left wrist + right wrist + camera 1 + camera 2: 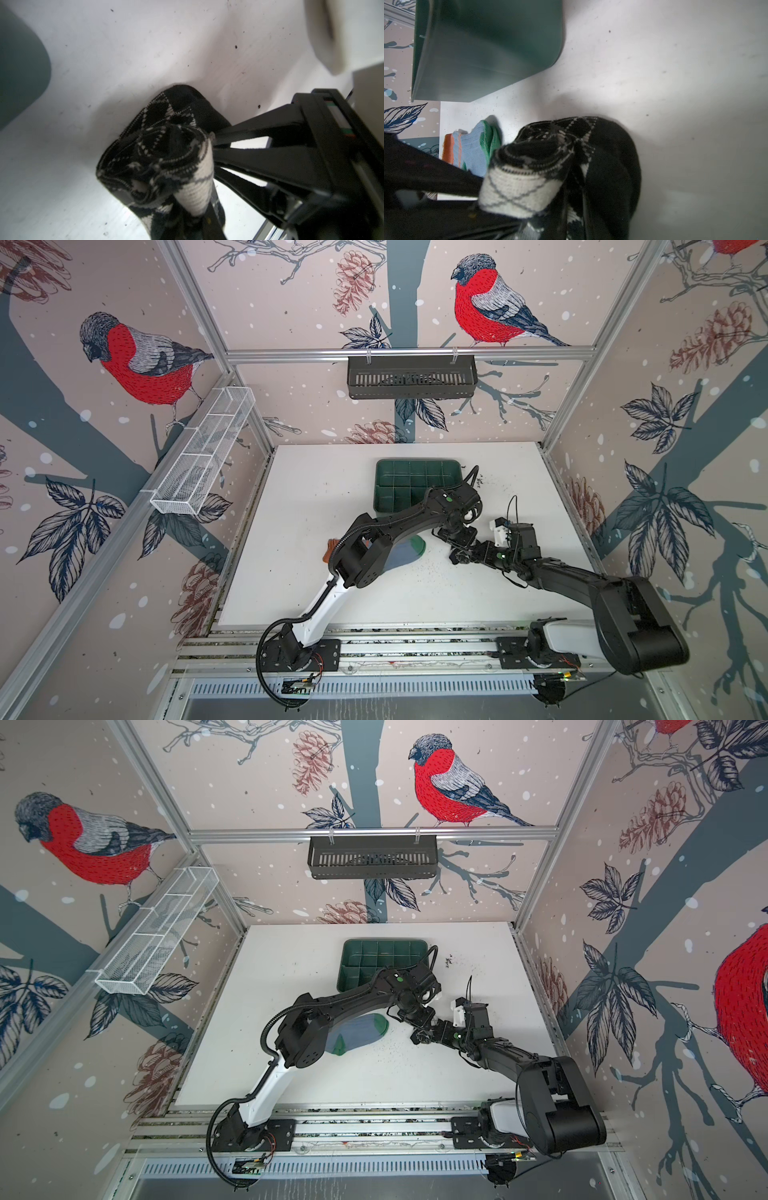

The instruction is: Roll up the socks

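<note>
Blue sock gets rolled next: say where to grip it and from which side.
Probably the green toe, from above: the blue sock lies flat on the table, and that end is clear of the left arm overhanging the cuff end.

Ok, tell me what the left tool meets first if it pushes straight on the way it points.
The argyle sock clamped in the left tool; past that roll, the white table, probably close, though depth is unclear.
</note>
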`<state>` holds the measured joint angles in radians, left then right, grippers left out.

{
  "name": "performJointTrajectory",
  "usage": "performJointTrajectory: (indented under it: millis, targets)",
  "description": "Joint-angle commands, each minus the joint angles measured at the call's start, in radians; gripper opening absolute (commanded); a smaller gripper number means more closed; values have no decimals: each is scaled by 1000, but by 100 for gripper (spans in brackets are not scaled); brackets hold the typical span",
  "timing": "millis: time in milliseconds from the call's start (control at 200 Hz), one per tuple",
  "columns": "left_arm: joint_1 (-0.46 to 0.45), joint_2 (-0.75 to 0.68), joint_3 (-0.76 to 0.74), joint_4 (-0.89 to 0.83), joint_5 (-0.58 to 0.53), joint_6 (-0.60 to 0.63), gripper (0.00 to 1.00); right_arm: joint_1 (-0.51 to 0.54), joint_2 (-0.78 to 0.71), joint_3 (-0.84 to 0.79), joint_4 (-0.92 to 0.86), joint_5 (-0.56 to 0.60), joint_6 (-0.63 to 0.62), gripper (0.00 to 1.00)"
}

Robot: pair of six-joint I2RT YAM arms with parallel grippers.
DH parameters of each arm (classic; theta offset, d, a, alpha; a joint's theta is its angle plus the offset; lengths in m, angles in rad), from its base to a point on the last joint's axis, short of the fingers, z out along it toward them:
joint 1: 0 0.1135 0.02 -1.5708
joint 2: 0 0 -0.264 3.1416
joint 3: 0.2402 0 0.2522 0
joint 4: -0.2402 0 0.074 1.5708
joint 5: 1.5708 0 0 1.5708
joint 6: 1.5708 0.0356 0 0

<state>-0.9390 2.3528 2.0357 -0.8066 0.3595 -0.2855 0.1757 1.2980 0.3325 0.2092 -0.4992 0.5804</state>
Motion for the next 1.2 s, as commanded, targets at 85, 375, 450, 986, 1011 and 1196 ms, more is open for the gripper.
performJointTrajectory:
  millis: [85, 375, 450, 986, 1011, 1196]
  targets:
    - [2, -28, 43, -100, -187, 2, 10, -1, 9, 8, -23, -5, -5, 10]
    - [0, -49, 57, -218, -352, -1, 9, 8, 41, 0, 6, -27, 4, 6]
    - [-7, -31, 80, -233, -360, -1, 9, 14, 42, 0, 8, -24, 7, 6]
    - [-84, 191, 397, -334, -350, 22, 9, 31, 61, -4, 44, -45, 30, 6]
    - [-84, 191, 392, -324, -340, 23, 10, 31, 61, -4, 45, -47, 30, 5]
    - [-78, 184, 322, -228, -223, 26, 22, 31, 51, -9, 40, -46, 29, 5]
